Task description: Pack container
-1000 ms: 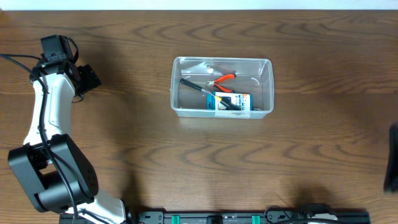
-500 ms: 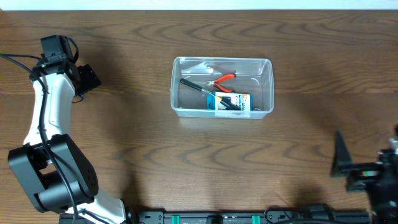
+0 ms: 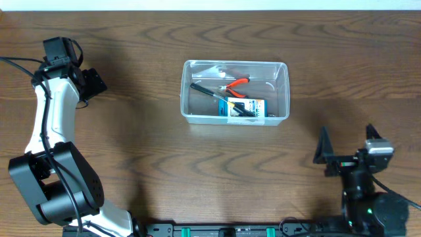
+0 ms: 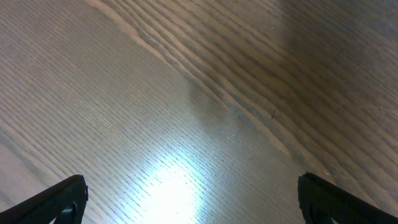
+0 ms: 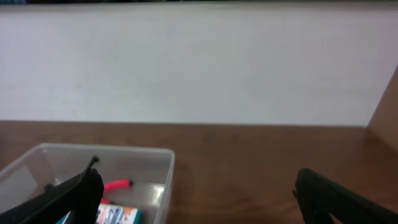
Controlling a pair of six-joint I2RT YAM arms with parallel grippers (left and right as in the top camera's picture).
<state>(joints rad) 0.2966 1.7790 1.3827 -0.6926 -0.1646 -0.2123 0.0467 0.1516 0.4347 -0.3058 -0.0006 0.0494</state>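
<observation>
Left gripper (image 4: 193, 208), right gripper (image 3: 347, 141) wide open, empty; risk: right arm reaching in clips container (image 3: 235, 63) rim, shoves it

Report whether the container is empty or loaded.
Loaded: the container holds red-handled pliers, a black tool and a blue packet.

Clear glossy plastic container (image 3: 283, 92) on grained wooden table (image 3: 197, 171).

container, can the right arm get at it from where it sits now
Probably yes: the right gripper stands open and empty, and only bare table lies between it and the container, which has no lid on.
</observation>
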